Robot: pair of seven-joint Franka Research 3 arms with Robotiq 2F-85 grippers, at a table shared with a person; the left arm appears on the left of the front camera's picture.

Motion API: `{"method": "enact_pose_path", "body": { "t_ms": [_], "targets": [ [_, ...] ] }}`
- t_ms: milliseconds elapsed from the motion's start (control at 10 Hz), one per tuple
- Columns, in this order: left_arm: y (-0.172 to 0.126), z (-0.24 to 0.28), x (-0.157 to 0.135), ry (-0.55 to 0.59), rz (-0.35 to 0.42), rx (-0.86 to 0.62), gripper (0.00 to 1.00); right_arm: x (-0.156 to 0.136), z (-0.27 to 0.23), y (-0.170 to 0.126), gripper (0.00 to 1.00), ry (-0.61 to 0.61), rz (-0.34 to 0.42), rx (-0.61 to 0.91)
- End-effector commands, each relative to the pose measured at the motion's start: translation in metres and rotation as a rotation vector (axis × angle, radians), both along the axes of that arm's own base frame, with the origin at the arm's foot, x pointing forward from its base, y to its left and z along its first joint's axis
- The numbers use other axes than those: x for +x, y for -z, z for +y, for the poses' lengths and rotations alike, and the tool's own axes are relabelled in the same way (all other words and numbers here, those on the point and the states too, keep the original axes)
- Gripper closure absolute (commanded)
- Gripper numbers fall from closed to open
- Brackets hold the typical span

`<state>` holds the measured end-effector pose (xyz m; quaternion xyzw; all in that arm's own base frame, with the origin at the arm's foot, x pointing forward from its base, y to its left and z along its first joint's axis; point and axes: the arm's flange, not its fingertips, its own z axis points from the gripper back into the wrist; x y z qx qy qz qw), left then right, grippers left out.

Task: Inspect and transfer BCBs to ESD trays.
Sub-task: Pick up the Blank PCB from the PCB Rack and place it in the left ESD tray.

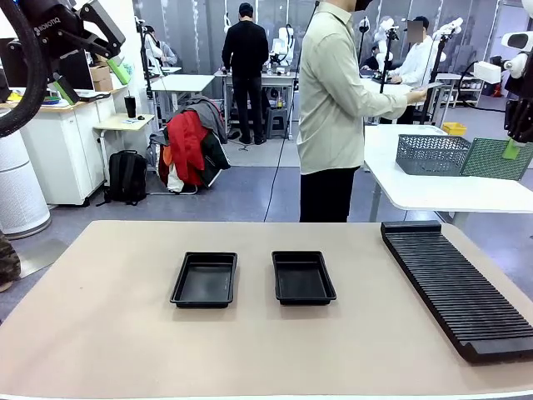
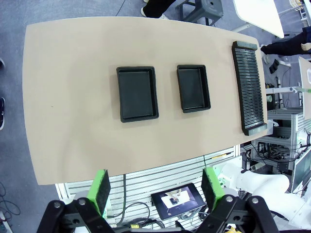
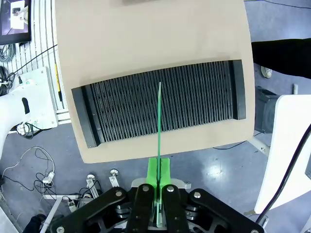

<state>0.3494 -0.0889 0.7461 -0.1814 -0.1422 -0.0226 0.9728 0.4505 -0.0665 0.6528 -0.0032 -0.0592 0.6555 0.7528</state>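
Right gripper (image 3: pixel 158 169) pinches a BCB (image 3: pixel 159 121) edge-on, pointing to 12 o'clock above the ribbed rack (image 3: pixel 209 97). Left gripper (image 2: pixel 156 187) hangs spread over the tabletop (image 2: pixel 73 97). An ESD tray (image 2: pixel 137 92) lies at 12 o'clock, a second ESD tray (image 2: pixel 193 87) just beside it at 1 o'clock.

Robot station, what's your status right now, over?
Left gripper open, up high. Right gripper shut on BCB, edge-on above slotted rack. ESD trays empty. Path clear.
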Motion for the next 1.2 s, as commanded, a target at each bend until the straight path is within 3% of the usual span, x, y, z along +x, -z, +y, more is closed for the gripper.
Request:
{"method": "enact_pose_path", "body": {
  "t_ms": [0,100,600,1100],
  "targets": [
    [0.000,0.000,0.000,0.000,0.001,0.000,0.00,0.000,0.000,0.000,1.00,-0.003,0.001,-0.004],
    [0.000,0.000,0.000,0.000,0.001,0.000,0.00,0.000,0.000,0.000,0.98,0.000,0.000,0.000],
    [0.000,0.000,0.000,0.000,0.001,0.000,0.00,0.012,0.110,0.021,0.98,0.351,0.208,0.222],
    [0.000,0.000,0.000,0.000,0.001,0.000,0.00,0.017,0.223,0.102,0.98,0.663,0.445,0.495]
  ]
}}
